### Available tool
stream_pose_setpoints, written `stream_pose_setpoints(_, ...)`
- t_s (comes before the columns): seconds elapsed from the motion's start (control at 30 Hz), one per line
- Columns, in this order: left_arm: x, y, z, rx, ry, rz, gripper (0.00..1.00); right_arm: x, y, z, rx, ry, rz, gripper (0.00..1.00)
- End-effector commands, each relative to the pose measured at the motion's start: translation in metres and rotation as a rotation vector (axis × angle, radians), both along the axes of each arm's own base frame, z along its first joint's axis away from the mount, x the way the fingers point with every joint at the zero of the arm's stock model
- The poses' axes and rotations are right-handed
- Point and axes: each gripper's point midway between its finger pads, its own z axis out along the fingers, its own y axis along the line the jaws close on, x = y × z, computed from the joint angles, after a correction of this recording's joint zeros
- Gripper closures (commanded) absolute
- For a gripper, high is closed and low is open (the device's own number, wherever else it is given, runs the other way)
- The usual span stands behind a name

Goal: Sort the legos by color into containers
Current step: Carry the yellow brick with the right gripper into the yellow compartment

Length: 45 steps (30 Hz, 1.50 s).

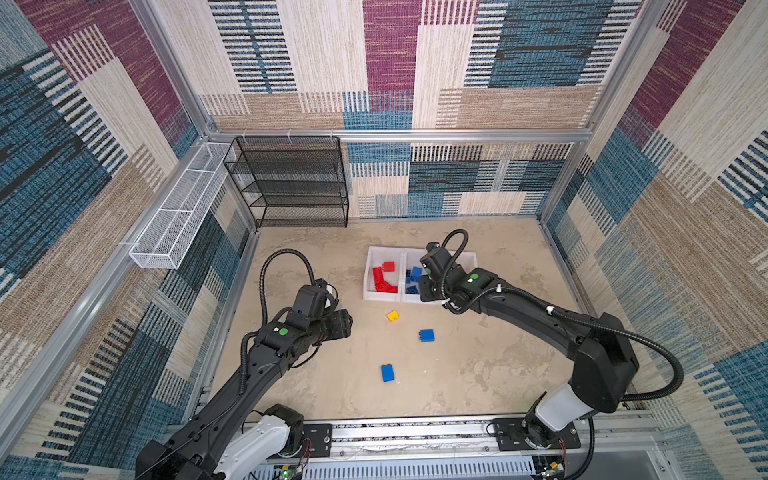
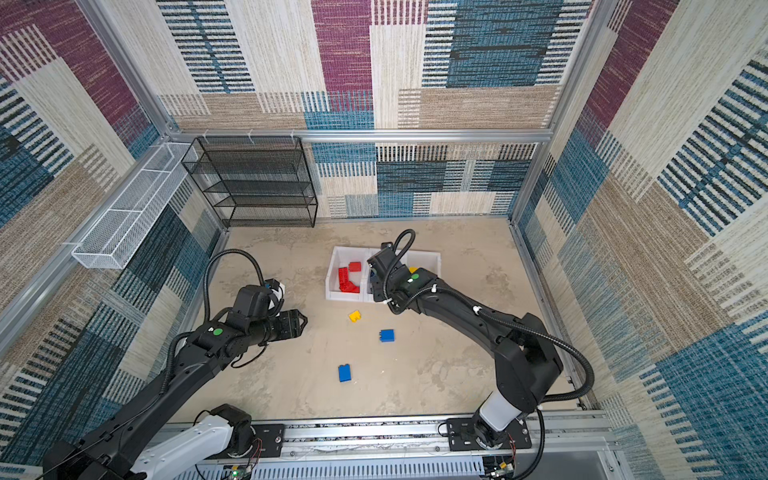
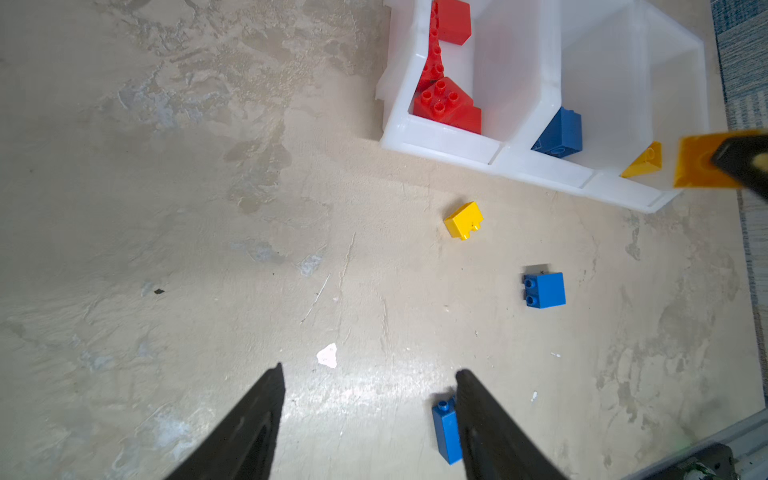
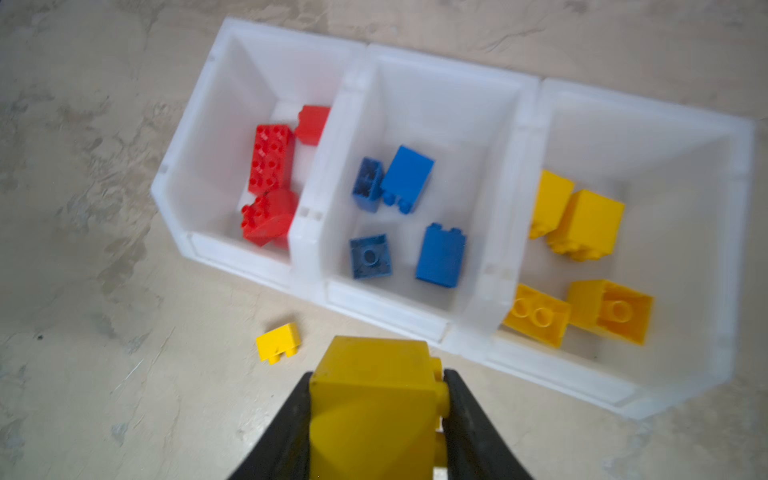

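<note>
1. Table (image 1: 478,386): tan, mottled, inside a cell w/ patterned cloth walls; everything below stood on or over it.
2. Black mesh rack (image 1: 291,183) stood far left against the back wall, w/ the white wire basket (image 1: 174,220) on the left wall. Both were well apart from the legos.
3. Right arm (image 1: 540,316) reached from near right toward far centre. In both top views its wrist hid most of the mid & right bins. Left arm (image 1: 266,353) lay over the left of the table and covered no bin.
4. Containers (image 1: 382,252): 3 white bins touching in a row at far centre, low lips facing near. These were the left bin (image 4: 208,124), mid bin (image 4: 436,95) and right bin (image 4: 685,174).
5. Right gripper (image 4: 378,374): jaws clamped on the held yellow lego (image 4: 370,399), just near of the lips, abt where the mid & right bins meet.
6. Left gripper (image 3: 370,369): jaws apart, nothing betw. them, above bare table. One finger (image 3: 490,424) hid part of the long blue lego (image 3: 446,432) in the left wrist view.
7. Sorted: red legos (image 4: 270,158) in the left bin, blue legos (image 4: 407,174) in the mid bin, yellow legos (image 4: 586,224) in the right bin.
8. Loose on the table, near of the bins: the long blue lego nearest, the square blue lego (image 1: 427,335) farther & right of it, and the small yellow lego (image 1: 392,316) just near of the left bin's lip.
</note>
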Motion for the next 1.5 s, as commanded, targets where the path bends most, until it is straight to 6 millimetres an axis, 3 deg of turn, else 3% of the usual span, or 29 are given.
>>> stream_pose_setpoints(0.0,-0.004,-0.003,-0.001,-0.041,0.016,0.013,0.32,0.017,-0.023,0.009,-0.045,-0.038,-0.005,0.56)
stream_pose_setpoints(0.17,-0.01,-0.002,-0.003,-0.059,0.022,0.02,0.32,0.04,-0.044,0.006,-0.053,-0.056,-0.044,0.56)
stream_pose_setpoints(0.33,-0.015,-0.001,-0.004,-0.06,0.027,0.021,0.32,0.054,-0.047,-0.007,-0.044,-0.042,-0.057,0.56)
stream_pose_setpoints(0.57,-0.024,-0.001,-0.007,-0.079,0.045,0.019,0.32,0.058,-0.045,-0.028,-0.045,-0.003,-0.059,0.56)
stream_pose_setpoints(0.87,-0.031,0.004,-0.007,-0.077,0.04,0.032,0.32,0.059,-0.059,-0.025,-0.039,-0.011,-0.098,0.56)
stream_pose_setpoints(1.17,-0.032,0.0,-0.009,-0.09,0.059,0.012,0.32,0.059,-0.068,-0.044,-0.036,0.033,-0.123,0.55)
stream_pose_setpoints(1.27,-0.033,-0.001,-0.008,-0.096,0.06,0.007,0.32,0.058,-0.07,-0.047,-0.03,0.04,-0.128,0.51)
stream_pose_setpoints(1.4,-0.033,-0.003,-0.01,-0.097,0.068,-0.004,0.32,0.056,-0.072,-0.043,-0.032,0.034,-0.135,0.29)
stream_pose_setpoints(1.47,-0.033,-0.004,-0.011,-0.098,0.072,-0.011,0.32,0.056,-0.073,-0.039,-0.032,0.026,-0.136,0.24)
